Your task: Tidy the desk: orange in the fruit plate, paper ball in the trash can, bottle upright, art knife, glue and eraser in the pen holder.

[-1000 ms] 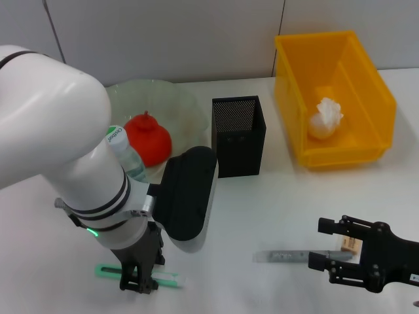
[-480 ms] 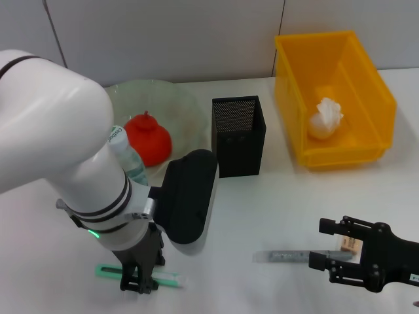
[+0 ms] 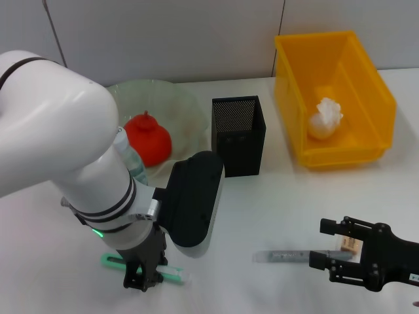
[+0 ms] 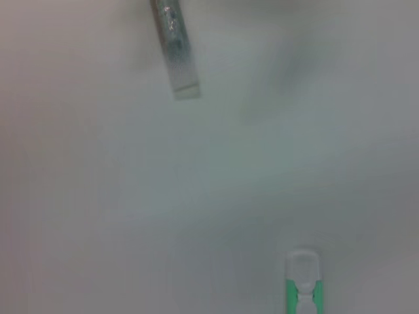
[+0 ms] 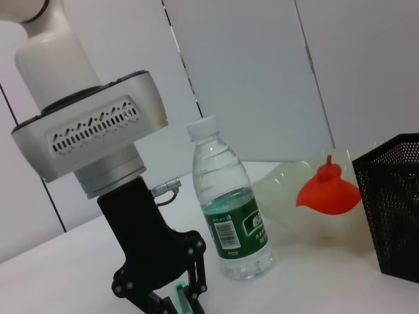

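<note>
The left gripper (image 3: 143, 282) is clenched around the green art knife (image 3: 171, 275), low at the desk (image 3: 262, 209), well in front of the black mesh pen holder (image 3: 238, 136). The right gripper (image 3: 327, 244) sits released beside the grey glue, right of the holder.

Even, bright overhead light; soft shadows.
Left wrist view blurred: green-and-white art knife (image 4: 302, 284) and grey glue out of focus.
</note>
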Tool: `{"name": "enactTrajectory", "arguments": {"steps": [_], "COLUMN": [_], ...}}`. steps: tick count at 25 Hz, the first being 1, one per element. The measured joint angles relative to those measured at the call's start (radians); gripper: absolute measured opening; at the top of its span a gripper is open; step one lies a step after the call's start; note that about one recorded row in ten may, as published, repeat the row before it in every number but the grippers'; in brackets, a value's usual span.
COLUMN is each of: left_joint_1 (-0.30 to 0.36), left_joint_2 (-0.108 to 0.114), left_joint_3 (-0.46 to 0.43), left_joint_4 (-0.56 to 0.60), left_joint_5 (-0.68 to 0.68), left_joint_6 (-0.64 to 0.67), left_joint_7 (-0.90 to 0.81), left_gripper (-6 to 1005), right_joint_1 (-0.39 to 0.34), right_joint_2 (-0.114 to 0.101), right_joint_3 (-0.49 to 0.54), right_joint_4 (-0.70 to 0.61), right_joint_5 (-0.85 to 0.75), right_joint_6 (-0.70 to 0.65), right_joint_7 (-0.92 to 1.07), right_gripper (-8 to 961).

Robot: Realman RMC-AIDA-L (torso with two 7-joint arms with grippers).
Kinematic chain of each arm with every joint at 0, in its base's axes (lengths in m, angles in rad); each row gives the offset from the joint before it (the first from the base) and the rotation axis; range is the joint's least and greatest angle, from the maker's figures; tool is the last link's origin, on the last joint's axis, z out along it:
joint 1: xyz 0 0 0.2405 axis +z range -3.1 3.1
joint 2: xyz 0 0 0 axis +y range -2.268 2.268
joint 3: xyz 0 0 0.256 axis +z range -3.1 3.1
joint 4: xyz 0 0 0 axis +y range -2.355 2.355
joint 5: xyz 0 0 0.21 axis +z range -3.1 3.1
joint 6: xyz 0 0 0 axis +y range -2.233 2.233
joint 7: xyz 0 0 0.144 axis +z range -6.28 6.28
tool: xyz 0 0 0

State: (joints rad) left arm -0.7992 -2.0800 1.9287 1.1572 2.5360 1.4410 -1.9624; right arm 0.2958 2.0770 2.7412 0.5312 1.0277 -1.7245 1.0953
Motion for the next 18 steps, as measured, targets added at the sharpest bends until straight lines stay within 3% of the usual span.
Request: {"name": "enactTrajectory", "arguments": {"steps": [6,13,15,18], "left_joint_1": [0.01,0.061,0.101,0.141], "left_joint_2": [0.0,0.004,0.004,0.003], "left_joint_3": [-0.039,-0.259,-0.324,-0.329], "left_joint_4": [0.075,0.291,0.359,0.397], "left_joint_5": [-0.028,-0.273,-0.4,-0.487], "left_joint_6": [0.032,0.137,0.057,-0.048], "left_joint_7": [0.003,0.062,0.065,0.067], "left_gripper": [186,187,187,187], "right_joint_1": [-0.002,-0.008,-0.009,-0.009], "right_joint_2": [0.0,-0.001,-0.001,-0.002], "right_joint_3": [0.004,0.007,0.008,0.008], "right_joint_4": [-0.004,-0.003,-0.003,-0.004], "right_joint_5": [0.0,0.0,0.0,0.0], "right_joint_6": [0.006,0.02,0.024,0.024], "right_joint_7": [0.0,0.008,0.012,0.012], "right_gripper": [770,770,770,771]}}
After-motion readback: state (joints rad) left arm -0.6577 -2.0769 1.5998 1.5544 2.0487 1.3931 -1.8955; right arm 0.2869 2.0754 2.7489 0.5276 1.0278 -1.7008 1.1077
